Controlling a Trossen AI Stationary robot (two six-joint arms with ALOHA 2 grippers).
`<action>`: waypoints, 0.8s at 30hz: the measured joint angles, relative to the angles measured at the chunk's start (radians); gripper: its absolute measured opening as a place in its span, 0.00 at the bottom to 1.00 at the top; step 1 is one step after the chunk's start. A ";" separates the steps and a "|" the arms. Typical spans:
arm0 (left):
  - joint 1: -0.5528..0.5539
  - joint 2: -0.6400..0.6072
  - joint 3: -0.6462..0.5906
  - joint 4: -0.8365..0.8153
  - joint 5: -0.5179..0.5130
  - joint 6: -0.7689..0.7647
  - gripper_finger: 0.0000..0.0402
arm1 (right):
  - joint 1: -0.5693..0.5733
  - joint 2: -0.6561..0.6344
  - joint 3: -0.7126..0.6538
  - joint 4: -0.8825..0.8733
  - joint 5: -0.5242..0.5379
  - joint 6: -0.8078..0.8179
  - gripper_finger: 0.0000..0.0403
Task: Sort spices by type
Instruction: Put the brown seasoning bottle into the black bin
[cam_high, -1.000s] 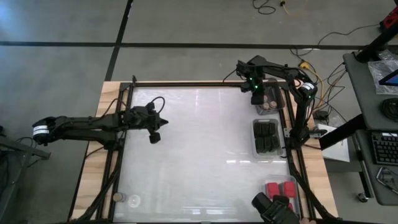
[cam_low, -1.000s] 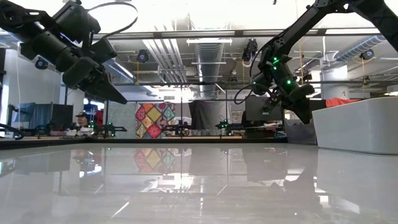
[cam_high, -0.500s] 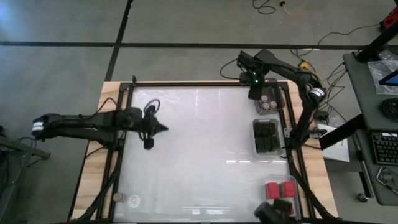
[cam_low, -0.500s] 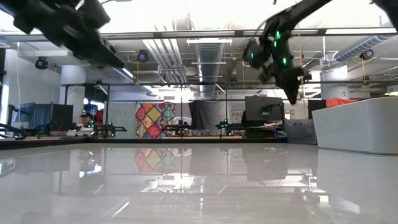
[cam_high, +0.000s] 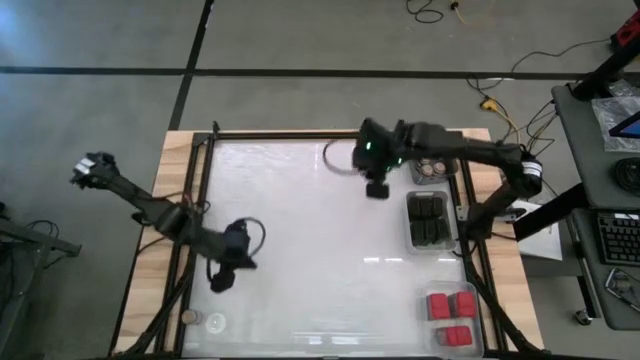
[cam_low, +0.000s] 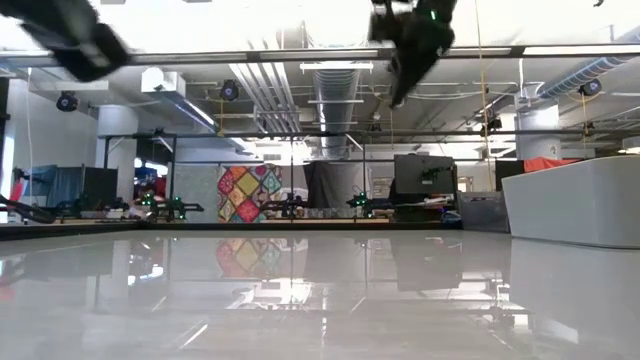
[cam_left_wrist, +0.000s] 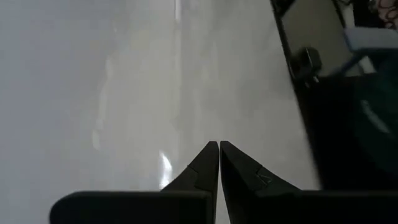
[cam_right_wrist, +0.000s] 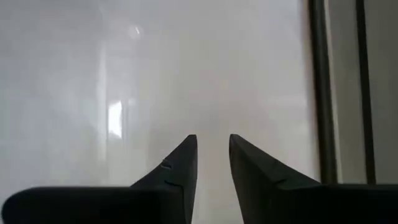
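The spices lie in clear trays along the table's right edge. Round jars (cam_high: 432, 170) sit in the far tray, black blocks (cam_high: 428, 220) in the middle one, red blocks (cam_high: 452, 305) in the near one. Two tiny round jars (cam_high: 200, 320) stand at the near left corner. My left gripper (cam_high: 221, 281) hovers shut over the near left part of the table, up-table of those jars; its closed tips (cam_left_wrist: 219, 147) point at bare tabletop. My right gripper (cam_high: 377, 188) hangs open (cam_right_wrist: 212, 139) over the far middle, left of the jar tray, holding nothing.
A dark metal frame (cam_high: 200, 200) borders the white tabletop on all sides. The three trays fill the right edge. Wide bare tabletop (cam_high: 320, 260) lies between the two grippers. In the low view both arms are high above the surface (cam_low: 410, 40).
My left gripper has swung from the far left part toward the near edge, its arm folding back. My right gripper has moved from over the jar tray toward the table's left and risen. A dark object by the red blocks' tray has left the high view.
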 joint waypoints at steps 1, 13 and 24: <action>-0.035 0.021 0.015 -0.030 0.003 -0.080 0.00 | 0.043 -0.004 -0.004 0.035 0.000 0.015 0.20; -0.378 0.194 0.135 -0.197 0.097 -0.808 0.02 | 0.527 -0.001 -0.141 0.472 0.009 0.132 0.27; -0.534 0.397 0.189 -0.237 0.222 -1.023 0.27 | 0.820 0.074 -0.333 0.812 0.228 0.255 0.41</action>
